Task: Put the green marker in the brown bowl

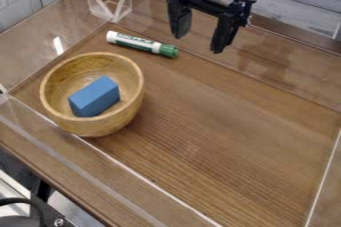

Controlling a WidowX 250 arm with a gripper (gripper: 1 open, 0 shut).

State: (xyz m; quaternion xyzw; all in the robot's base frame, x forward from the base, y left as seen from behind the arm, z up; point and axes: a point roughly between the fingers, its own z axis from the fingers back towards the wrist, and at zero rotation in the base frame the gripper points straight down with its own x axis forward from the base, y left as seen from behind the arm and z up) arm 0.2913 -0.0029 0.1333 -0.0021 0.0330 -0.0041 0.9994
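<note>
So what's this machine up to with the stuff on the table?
A single robot arm hangs over a wooden table, its fingers open and pointing down, holding nothing. The green marker lies flat on the table just left of them, untouched. The brown bowl sits nearer the front left and already has a blue block in it. The marker is not yet in the bowl.

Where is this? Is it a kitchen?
Probably not: it looks like a robot test bench. A black pincer hangs over a brown wooden table walled by clear plastic panels.
</note>
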